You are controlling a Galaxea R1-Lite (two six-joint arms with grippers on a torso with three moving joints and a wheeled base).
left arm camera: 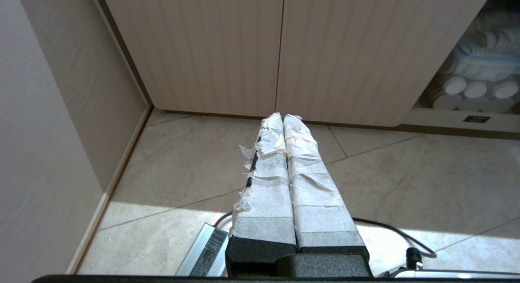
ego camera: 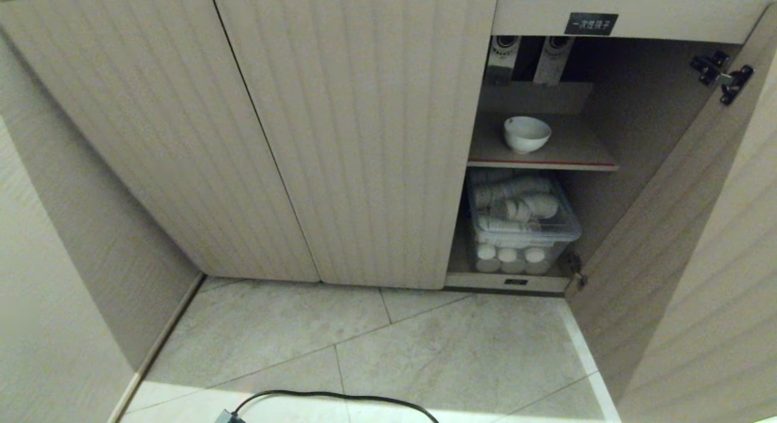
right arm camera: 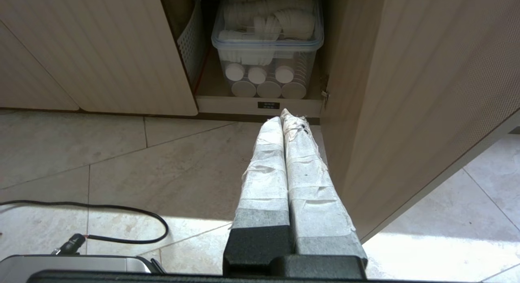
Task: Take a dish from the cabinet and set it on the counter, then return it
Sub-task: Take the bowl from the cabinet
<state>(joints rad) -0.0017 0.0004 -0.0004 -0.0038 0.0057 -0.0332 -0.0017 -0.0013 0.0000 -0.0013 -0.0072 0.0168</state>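
The cabinet (ego camera: 364,138) stood with its right door open, the dish (ego camera: 526,133) sat on its upper shelf, and both the left gripper (left arm camera: 283,117) and right gripper (right arm camera: 286,114), pressed together low over the floor, would need to spread before a level reach to the rim.

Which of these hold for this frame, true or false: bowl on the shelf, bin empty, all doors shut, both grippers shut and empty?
1. The small white ceramic bowl sits upright on the red-edged inner shelf. True.
2. The clear plastic bin below is empty. False: white cups fill it.
3. Every fluted beige cabinet door is shut. False: the right door stands open.
4. The left gripper and right gripper are shut, holding nothing. True.
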